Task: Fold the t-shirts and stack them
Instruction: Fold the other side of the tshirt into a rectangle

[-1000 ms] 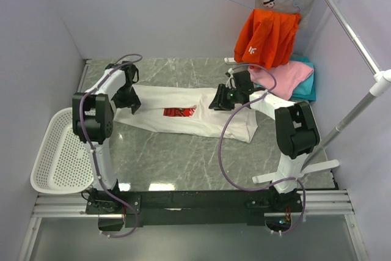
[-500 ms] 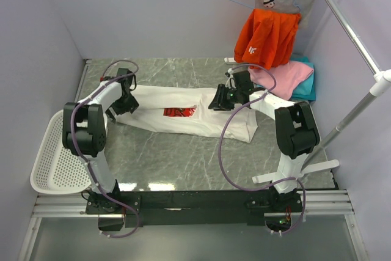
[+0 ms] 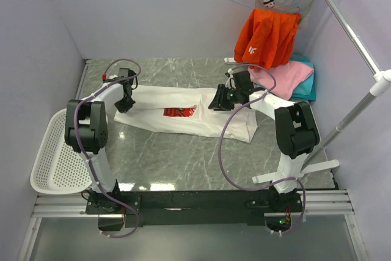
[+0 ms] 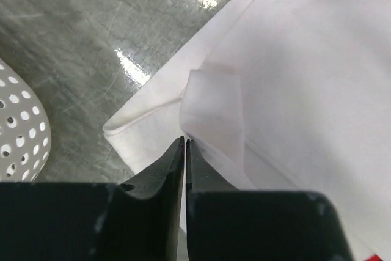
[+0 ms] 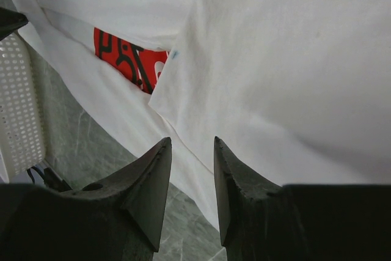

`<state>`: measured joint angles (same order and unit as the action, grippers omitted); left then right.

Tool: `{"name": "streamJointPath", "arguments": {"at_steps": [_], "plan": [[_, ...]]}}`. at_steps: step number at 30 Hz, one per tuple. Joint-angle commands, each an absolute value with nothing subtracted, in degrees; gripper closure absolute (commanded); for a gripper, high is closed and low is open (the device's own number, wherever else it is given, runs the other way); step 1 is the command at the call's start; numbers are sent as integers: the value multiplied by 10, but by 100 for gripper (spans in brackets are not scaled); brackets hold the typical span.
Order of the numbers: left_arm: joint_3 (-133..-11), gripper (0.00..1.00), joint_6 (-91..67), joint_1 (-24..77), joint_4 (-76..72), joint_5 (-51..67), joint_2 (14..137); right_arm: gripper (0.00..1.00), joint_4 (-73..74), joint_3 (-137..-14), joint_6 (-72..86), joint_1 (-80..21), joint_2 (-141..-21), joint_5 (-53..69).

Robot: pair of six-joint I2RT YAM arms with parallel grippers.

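The grey-green marbled table [image 3: 183,157] carries a white t-shirt [image 3: 226,120] spread lengthwise across its middle, partly folded, with its red print [image 3: 179,112] facing up. In the far right corner a pink t-shirt [image 3: 287,77] lies bunched on top of a teal t-shirt [image 3: 308,87]. A white perforated basket [image 3: 58,157] sits at the table's left edge, and the white foot of a rack [image 3: 317,168] rests near the right edge.

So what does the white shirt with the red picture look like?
The white t-shirt is soft cloth, lying flat on the grey table, folded into a long strip with its red print partly tucked under a fold. The shut left gripper is at its left end; the open right gripper hangs over its right half.
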<state>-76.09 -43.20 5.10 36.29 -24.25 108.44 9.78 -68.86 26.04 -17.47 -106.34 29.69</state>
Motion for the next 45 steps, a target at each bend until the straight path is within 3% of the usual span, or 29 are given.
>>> {"name": "streamJointPath", "arguments": {"at_steps": [1,3,6,7,10,18,25,37,45], "plan": [[-770,82,-432,51,358,-269,1106,59,86,-694,253,-177,-1077,304],[-775,78,-430,51,357,-277,1110,59,87,-696,252,-178,-1076,303],[-773,56,-430,51,355,-284,1102,59,90,-697,251,-178,-1078,305],[-772,43,-432,52,354,-286,1100,59,89,-696,251,-178,-1078,305],[-760,35,-437,51,345,-285,1087,59,88,-696,252,-178,-1081,307],[-765,33,-456,52,354,-276,1073,59,88,-696,252,-178,-1086,308],[-776,24,-456,53,341,-255,1066,59,88,-700,253,-178,-1092,309],[-801,22,-466,69,312,-267,1114,59,87,-705,255,-178,-1114,310],[-774,21,-475,90,251,-277,1067,59,92,-710,251,-178,-1122,308]]}}
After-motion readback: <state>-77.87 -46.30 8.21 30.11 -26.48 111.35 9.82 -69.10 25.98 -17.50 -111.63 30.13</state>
